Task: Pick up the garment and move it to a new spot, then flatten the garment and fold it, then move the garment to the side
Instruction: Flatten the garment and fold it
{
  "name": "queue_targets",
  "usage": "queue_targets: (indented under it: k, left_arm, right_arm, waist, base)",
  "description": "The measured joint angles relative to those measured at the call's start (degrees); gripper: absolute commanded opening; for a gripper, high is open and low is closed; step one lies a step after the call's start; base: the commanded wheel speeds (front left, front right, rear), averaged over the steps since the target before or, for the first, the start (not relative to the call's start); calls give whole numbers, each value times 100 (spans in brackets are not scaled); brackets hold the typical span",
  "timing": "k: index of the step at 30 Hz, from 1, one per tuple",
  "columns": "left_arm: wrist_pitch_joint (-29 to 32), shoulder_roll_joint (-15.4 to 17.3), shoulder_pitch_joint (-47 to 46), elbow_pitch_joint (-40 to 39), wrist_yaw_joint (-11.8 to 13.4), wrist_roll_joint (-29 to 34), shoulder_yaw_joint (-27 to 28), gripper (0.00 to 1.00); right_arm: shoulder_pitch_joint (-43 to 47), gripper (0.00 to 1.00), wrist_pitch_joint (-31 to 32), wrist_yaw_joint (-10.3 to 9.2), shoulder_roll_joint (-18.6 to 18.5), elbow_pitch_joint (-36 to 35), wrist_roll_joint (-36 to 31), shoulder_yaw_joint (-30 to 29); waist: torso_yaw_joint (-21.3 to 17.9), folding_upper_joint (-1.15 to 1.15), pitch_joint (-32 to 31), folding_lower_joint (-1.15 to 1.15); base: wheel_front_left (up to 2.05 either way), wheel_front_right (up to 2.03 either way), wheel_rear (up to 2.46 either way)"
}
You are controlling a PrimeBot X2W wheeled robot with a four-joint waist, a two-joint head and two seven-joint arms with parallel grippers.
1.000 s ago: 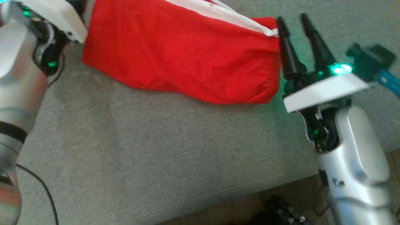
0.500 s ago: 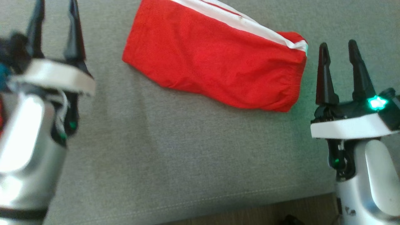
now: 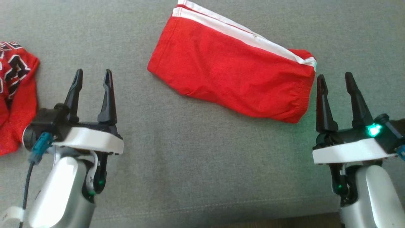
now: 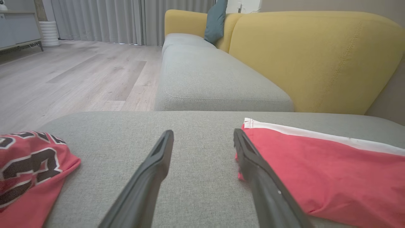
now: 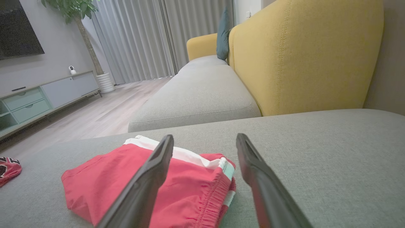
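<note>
At the far left of the grey sofa seat [image 3: 190, 164] lies a crumpled red jersey [image 3: 17, 95] with black and white lettering, partly cut off by the edge of the head view. Just right of it the left gripper [image 3: 93, 72] hovers over bare fabric, its two dark fingers spread with nothing between them. A blue connector and a dark cable hang at its left side, and a clear gap of seat separates it from the shorts on the right.

Further right, in the far middle of the seat, lies the garment [image 3: 234, 76], a pair of red shorts with a white side stripe. It lies flat in a slanted oblong, hem at the far left and gathered elastic waistband at the near right.

Just beside that waistband end sits the right gripper [image 3: 334, 76], fingers likewise parted and empty, the left one close to the red edge. A green light [image 3: 374, 130] glows on it and tints the fabric nearby.

In the wrist views a yellow backrest [image 4: 316, 57] rises at the right behind the seat
</note>
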Motion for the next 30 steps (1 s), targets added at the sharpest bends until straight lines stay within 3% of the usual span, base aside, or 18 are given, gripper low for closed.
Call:
queue_targets:
  k: [14,17,23,30]
  left_arm:
    - [0,-297,15,183,-393,346,288,100]
    - [0,-312,-42,303,-611,410,203,100]
    - [498,-509,-1055,1216,-1282,411,-368,100]
    - [1161,-567,-2143,2537,-1525,189,-478,100]
  right_arm:
    - [48,100,93,0,1,1,11,-36]
    - [45,100,94,0,0,-2,11,-37]
    - [-14,100,145,0,1,-9,14,49]
    - [-148,100,145,0,1,0,75,168]
  waist:
    - [20,0,-22,0]
    - [31,0,26,0]
    - [3,0,232,0]
    - [-195,0,402,0]
  base:
    - [0,0,0]
    - [0,0,0]
    - [0,0,0]
    - [0,0,0]
